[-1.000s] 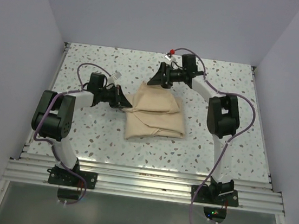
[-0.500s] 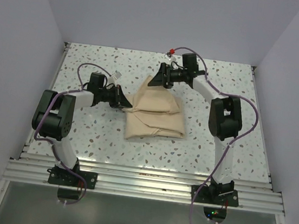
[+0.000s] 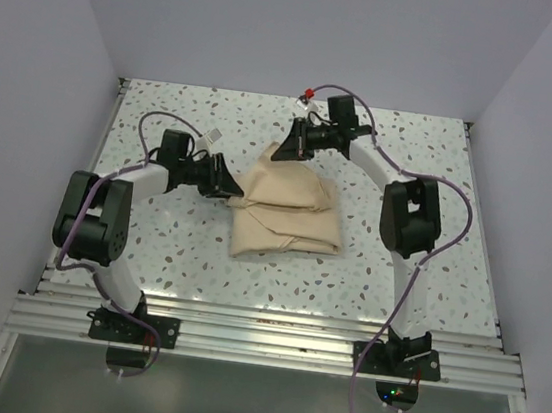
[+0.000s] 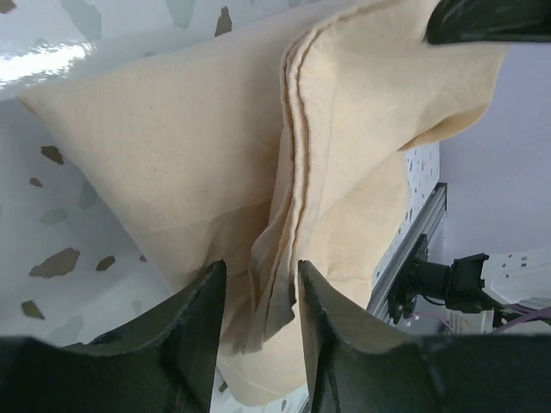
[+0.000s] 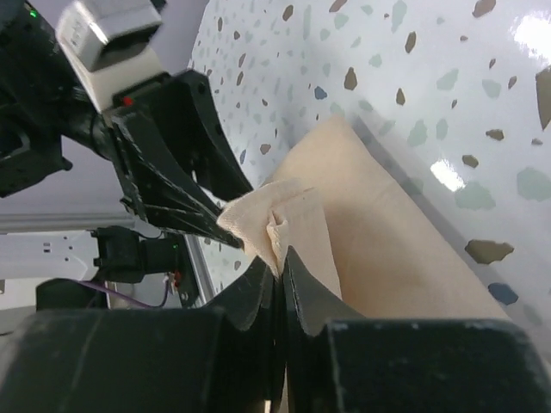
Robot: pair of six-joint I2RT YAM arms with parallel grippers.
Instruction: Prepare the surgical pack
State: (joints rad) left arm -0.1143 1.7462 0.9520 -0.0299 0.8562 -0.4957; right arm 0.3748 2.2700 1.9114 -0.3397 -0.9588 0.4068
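Folded tan-beige cloth wrap bundle [image 3: 285, 213] lies mid-tabletop on the white speckled tabletop [image 3: 150, 251], flat apart from one raised corner. No tray or gauze shows in any view.

Right fingers [image 5: 250, 301] are closed tight on a bunched corner of the wrap [image 5: 274, 215] at the bundle's 11 o'clock, and the corner is lifted high off the cloth below. Left fingers [image 4: 191, 344] are at the bundle's 9 o'clock edge, part open, straddling the stitched hem [image 4: 293, 146] and the layers under it. The cloth runs between them, but the wrist view is too close to tell whether either pad touches it.

Step in hand, as I read it: working one flap of the wrap while the rest stays put.

To do it well:
- Left should close on the hem layers, or press them down, before right pulls. Otherwise the whole bundle likely slides across the slick tabletop.
- Right's pinch is small and right at the corner tip, so pull slow and low, towards 5 o'clock across the bundle rather than straight up.
- Keep the two sets of fingers apart — they are near each other at the 10 o'clock corner, so there is a collision risk.
- Watch that only the top layer comes with the corner.
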